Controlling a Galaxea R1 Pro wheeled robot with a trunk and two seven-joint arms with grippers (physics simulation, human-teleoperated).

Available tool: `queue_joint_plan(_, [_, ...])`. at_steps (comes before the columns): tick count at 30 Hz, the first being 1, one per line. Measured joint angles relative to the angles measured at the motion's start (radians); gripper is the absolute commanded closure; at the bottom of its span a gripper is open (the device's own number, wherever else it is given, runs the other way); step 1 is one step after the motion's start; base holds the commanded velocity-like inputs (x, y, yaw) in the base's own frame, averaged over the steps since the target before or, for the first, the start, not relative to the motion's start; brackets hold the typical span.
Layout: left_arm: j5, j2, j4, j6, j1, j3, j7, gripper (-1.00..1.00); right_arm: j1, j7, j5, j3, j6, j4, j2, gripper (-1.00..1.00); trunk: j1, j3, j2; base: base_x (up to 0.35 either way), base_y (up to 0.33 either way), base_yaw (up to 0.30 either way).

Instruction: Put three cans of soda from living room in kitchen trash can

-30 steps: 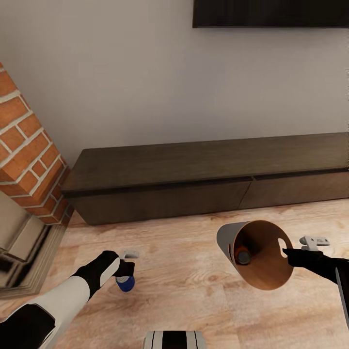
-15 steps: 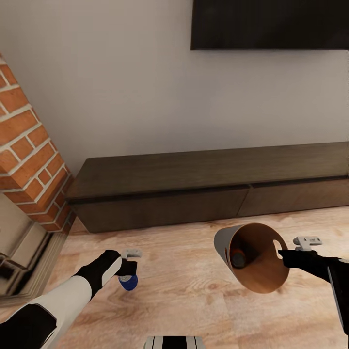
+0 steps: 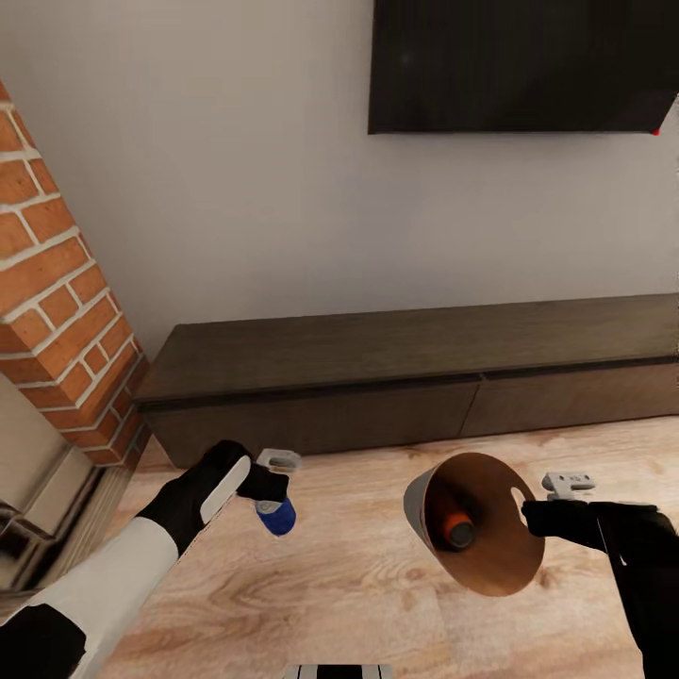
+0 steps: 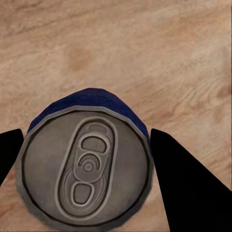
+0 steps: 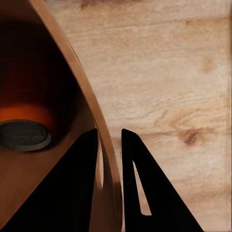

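— Over the wooden floor [image 3: 358,585], what is each arm carrying?

— The left pincer [image 3: 273,498] is clamped on the dark blue can [image 3: 276,517]; in the left wrist view the two black fingers [image 4: 181,179] press its opposite sides, with the lid and pull-tab facing the camera. The right pincer [image 3: 534,514] pinches the rim of the trash can [image 3: 476,528], one finger inside the wall and one outside, just by the oval handle cut-out [image 3: 518,494]. The bin hangs tilted, mouth toward the camera, and an orange can [image 3: 451,525] lies deep inside it.

— How should these things handle?

— I'd judge the can light, rigid and smooth, so a grip across its middle, as now, suits it; too light a squeeze could let it slip. The bin looks stiff, but a hold on one edge leaves it free to swing, and tipped this far a loose can might roll out.

— Anything in the way?

— A low dark cabinet [image 3: 396,372] runs along the wall ahead under a black screen [image 3: 519,66], and a brick fireplace [image 3: 57,283] stands at the left. Between the two arms only bare floor shows, so bringing the blue can to the bin's mouth looks unobstructed.
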Motion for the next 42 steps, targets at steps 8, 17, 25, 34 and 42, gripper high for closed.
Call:
queue_joint_plan(8, [0.007, 0.029, -0.110, 0.086, -0.012, 0.025, 0.022, 1.00, 0.024, 0.003, 0.037, 0.015, -0.001, 0.003, -0.026, 1.00, -0.002, 0.015, 0.001, 0.000, 0.000, 0.000])
queue_joint_plan(17, [0.007, 0.029, -0.110, 0.094, -0.012, 0.026, 0.022, 1.00, 0.026, 0.004, 0.205, 0.015, -0.006, 0.003, -0.027, 1.00, -0.002, 0.015, 0.001, 0.000, 0.000, 0.000])
queue_joint_plan(25, [0.007, 0.029, -0.110, 0.094, -0.012, 0.026, 0.022, 1.00, 0.026, 0.004, 0.259, 0.015, 0.003, 0.002, -0.027, 1.00, -0.002, 0.015, 0.001, 0.000, 0.000, 0.000])
queue_joint_plan(34, [-0.005, 0.045, -0.110, 0.094, -0.011, 0.028, 0.001, 1.00, 0.006, 0.005, 0.292, 0.050, 0.004, -0.021, -0.052, 1.00, -0.002, 0.015, 0.001, 0.000, 0.000, 0.000])
queue_joint_plan(42, [-0.005, 0.046, -0.108, 0.094, -0.011, 0.027, -0.002, 1.00, 0.003, 0.006, -0.005, 0.055, 0.006, -0.023, -0.054, 1.00, -0.020, 0.035, 0.034, 0.000, 0.000, 0.000])
